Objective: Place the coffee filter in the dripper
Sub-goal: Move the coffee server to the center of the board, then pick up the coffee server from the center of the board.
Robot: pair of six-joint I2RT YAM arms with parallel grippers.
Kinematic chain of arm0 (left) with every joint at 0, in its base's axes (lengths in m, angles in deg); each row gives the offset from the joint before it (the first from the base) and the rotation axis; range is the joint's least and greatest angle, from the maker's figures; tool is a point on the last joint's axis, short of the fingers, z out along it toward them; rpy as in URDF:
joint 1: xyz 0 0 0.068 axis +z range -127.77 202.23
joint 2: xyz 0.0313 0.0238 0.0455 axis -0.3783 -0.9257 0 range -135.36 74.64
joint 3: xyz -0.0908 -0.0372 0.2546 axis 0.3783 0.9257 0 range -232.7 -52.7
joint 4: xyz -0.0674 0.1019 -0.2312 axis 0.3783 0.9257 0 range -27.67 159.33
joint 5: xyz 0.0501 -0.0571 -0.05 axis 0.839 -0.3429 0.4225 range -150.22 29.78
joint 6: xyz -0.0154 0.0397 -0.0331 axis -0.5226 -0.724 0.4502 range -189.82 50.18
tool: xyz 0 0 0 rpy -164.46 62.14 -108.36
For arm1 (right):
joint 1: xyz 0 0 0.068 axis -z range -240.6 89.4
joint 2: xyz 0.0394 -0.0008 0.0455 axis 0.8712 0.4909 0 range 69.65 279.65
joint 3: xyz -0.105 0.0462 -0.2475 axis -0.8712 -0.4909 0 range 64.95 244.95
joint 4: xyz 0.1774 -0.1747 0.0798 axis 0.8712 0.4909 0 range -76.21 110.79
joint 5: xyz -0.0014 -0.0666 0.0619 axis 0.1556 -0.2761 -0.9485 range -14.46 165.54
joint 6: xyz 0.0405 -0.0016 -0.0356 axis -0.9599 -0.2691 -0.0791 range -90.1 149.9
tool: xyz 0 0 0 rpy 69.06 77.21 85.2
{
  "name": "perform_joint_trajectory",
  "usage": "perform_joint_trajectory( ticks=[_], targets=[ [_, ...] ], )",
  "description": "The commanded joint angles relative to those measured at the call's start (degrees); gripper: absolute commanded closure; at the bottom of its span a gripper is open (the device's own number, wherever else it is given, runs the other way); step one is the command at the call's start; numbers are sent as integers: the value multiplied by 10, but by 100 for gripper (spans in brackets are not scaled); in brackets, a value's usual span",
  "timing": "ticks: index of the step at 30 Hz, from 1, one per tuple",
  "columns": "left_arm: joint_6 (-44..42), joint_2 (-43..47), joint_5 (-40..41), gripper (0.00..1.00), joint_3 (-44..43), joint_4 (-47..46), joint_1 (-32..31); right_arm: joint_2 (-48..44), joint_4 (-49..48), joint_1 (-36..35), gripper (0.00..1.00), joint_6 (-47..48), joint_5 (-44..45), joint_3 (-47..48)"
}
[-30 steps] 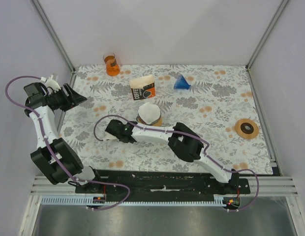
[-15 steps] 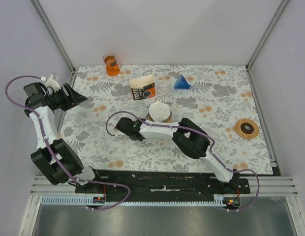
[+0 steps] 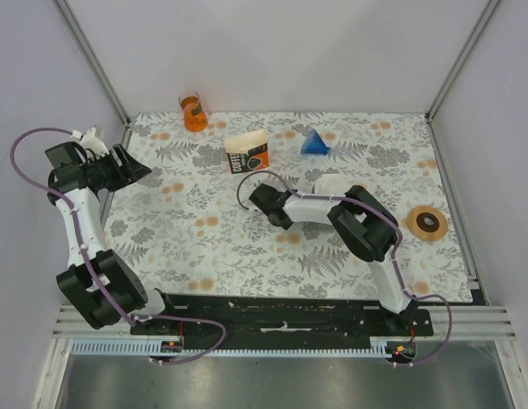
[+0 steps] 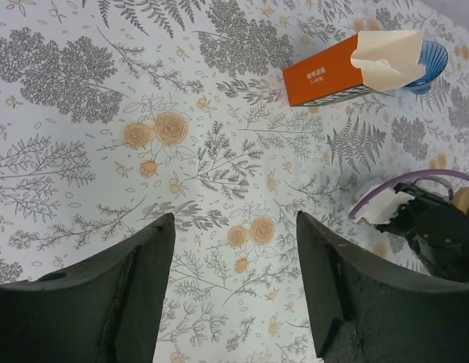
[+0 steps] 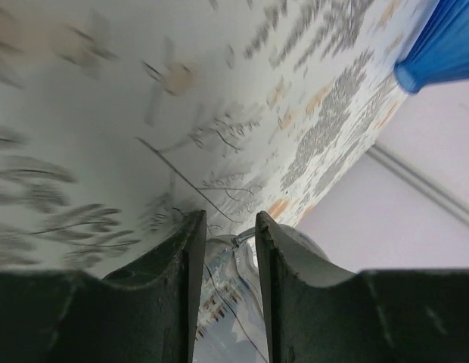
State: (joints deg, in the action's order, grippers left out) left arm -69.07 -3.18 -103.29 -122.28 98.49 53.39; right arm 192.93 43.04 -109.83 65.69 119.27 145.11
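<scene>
1. At frame left, left gripper gapes wide, clamping nothing.
2. Right gripper shows a narrow gap (grip unclear; something blurred, translucent between fingers).
3. Coffee filter sits centre, half-hidden behind right arm.
4. Blue dripper lies upper centre, near filter box.

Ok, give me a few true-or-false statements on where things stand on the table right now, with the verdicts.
1. The left gripper is open and holds nothing. True.
2. The blue dripper already has a filter in it. False: no filter shows in it in the overhead view.
3. The coffee filter pack sits left of the dripper in the overhead view. True.
4. The tape roll lies by the left edge of the table. False: it lies near the right edge.
5. The orange cup stands near the far left corner. True.
</scene>
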Motion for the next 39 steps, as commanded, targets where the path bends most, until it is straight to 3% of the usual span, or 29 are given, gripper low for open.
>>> perform_joint_trajectory(
  ticks=[1,5,9,14,18,24,35,39],
  targets=[
    [-27,0,61,29,-21,-37,-53,-19,-27,37,59,-20,-22,-43],
    [-37,-43,133,29,-58,-52,-130,-35,-38,66,59,-21,-23,-55],
    [-38,-131,185,29,-148,-39,-187,-50,-39,73,57,-25,-40,-35],
    [-26,-260,251,29,-305,-34,-249,-90,-30,51,48,-40,-99,23],
    [25,-385,280,29,-461,-33,-257,-139,-39,24,38,-41,-141,59],
    [53,-565,316,28,-715,-46,-268,-224,-45,0,33,-49,-203,82],
    [72,-693,429,26,-771,-226,-290,-342,-10,-2,28,-150,-249,65],
    [72,-732,456,30,-790,-263,-292,-377,-3,-2,28,-181,-257,50]
  ],
)
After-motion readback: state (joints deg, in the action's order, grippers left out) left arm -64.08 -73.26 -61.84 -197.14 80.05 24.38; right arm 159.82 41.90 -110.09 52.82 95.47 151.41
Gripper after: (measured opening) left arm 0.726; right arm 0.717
